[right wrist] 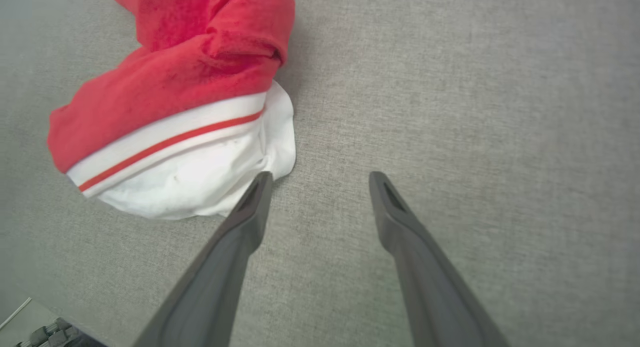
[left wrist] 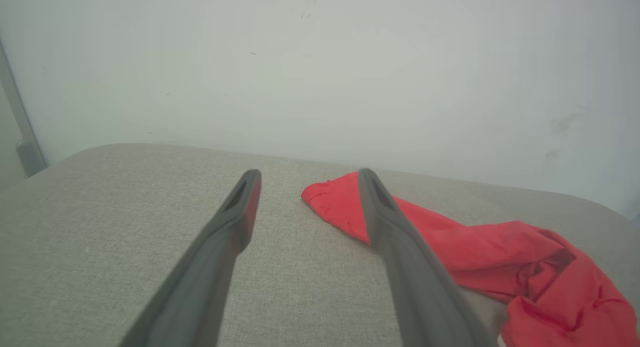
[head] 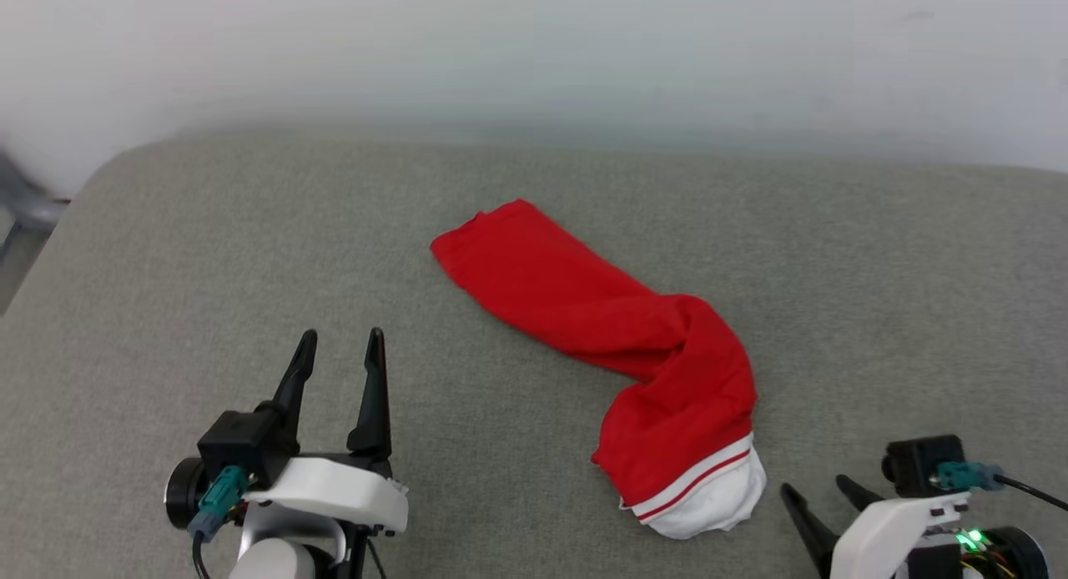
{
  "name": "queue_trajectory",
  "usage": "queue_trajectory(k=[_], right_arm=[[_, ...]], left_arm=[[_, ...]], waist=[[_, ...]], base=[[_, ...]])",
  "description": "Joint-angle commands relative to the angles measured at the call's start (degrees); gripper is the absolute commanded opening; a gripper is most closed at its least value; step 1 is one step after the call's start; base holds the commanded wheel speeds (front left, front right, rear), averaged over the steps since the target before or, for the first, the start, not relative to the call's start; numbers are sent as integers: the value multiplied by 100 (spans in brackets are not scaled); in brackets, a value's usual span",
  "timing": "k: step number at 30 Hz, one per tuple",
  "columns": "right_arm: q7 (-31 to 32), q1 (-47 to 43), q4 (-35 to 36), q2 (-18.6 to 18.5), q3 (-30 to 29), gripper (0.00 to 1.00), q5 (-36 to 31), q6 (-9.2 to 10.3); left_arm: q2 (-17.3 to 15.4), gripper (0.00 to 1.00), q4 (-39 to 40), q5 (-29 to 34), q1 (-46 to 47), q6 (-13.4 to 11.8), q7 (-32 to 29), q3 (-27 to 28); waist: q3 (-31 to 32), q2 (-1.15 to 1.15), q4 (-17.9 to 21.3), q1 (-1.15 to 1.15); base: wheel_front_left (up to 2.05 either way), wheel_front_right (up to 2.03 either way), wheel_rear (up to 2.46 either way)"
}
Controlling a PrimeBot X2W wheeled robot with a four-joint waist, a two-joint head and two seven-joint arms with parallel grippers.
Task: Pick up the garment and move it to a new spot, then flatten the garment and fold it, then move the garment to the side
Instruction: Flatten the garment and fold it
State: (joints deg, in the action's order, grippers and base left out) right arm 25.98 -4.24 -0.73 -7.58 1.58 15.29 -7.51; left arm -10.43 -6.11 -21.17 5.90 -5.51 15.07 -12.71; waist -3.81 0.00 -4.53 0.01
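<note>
- The left gripper (head: 344,335) hovers over the near left part of the grey padded surface (head: 876,312). Its two dark fingers are spread wide, with nothing between them.
- The right gripper (head: 816,485) is at the near right, its fingers likewise parted and empty. The lower frame edge cuts off much of it in the head view.
- The garment (head: 584,304) lies about mid-surface, a little right of centre, touched by neither gripper.
- It is bunched into one long roll rather than spread flat.
- Its long axis runs diagonally from near right to far left, with a kink partway. The near stretch heads almost straight for the near edge, and the far stretch slants toward the far left corner.
- The near end is white cloth, bordered by a white band with a thin red stripe. It points at the near edge and sits just beside the right gripper's fingertips.
- In the right wrist view one fingertip overlaps that white cloth, but I cannot tell whether they touch.
- The rest is plain red, creased and twisted at the kink, ending far left in a flat hemmed edge.
- Whatever lies inside the folds is hidden.
- The surface's right side runs out of frame.
- Beyond its rounded far left corner stands a blurred grey object (head: 25,203), too soft to identify, and behind everything a pale wall (head: 534,53).
</note>
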Motion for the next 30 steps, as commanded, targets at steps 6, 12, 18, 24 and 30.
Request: queue_trajectory(k=[6,12,18,24,30], right_arm=[[337,333,-81,-287,547,100,234,4],[716,575,-496,-486,958,100,353,4],[1366,447,-1109,-554,1334,100,615,3],[1508,529,-1068,-609,1476,0,851,-5],[1064,908,-502,-695,1021,0,736,8]], left_arm=[[225,100,100,178,209,142,14,105],[397,100,79,306,321,295,14,231],[515,100,10,401,390,407,14,353],[606,100,-37,498,364,507,14,502],[624,100,-98,606,266,584,14,618]], waist=[[-457,0,-374,-1],[-684,0,-471,-1],[-802,0,-503,-1],[-777,0,-440,-1],[-588,0,-218,-1]], base=[[0,0,0],[0,0,0],[0,0,0],[0,0,0],[0,0,0]])
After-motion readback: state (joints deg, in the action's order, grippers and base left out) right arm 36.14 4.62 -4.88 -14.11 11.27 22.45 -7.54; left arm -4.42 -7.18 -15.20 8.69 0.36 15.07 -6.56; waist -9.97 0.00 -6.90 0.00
